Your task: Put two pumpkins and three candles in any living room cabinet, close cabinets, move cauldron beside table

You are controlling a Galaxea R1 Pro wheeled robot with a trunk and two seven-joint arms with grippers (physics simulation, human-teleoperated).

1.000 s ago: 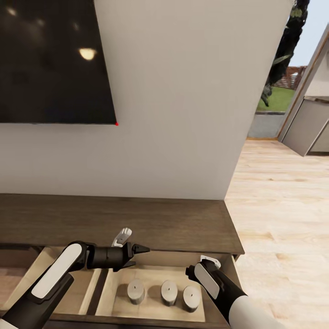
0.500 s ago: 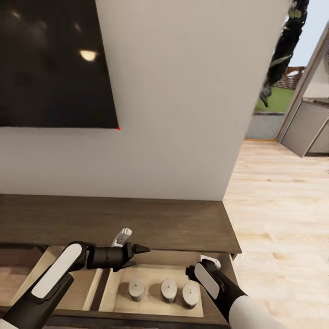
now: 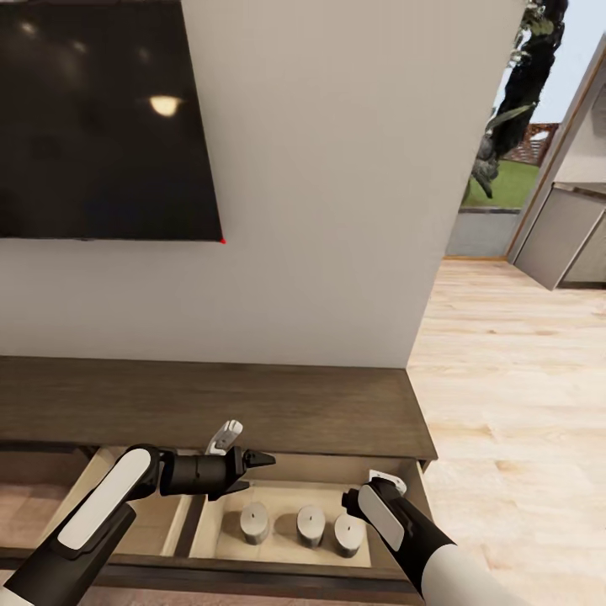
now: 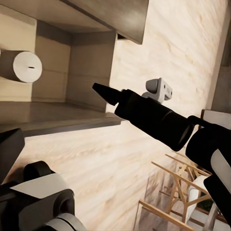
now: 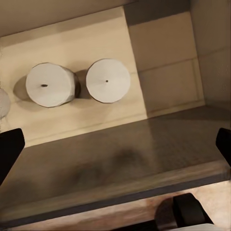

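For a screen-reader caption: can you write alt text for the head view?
Three candles stand in a row in an open drawer of the cabinet. The left gripper and the right arm hover above it, below a wall-mounted black screen.

Home living room; big dark screen [image 3: 101, 118] on white wall [image 3: 337, 185], long low brown cabinet [image 3: 252, 404] below; pale wood floor [image 3: 513, 404]; garden through doorway [image 3: 497, 177].

Three stubby beige-grey candles [image 3: 309, 526] stand upright in a row — inside the cabinet's [image 3: 252, 404] open pale-wood drawer.
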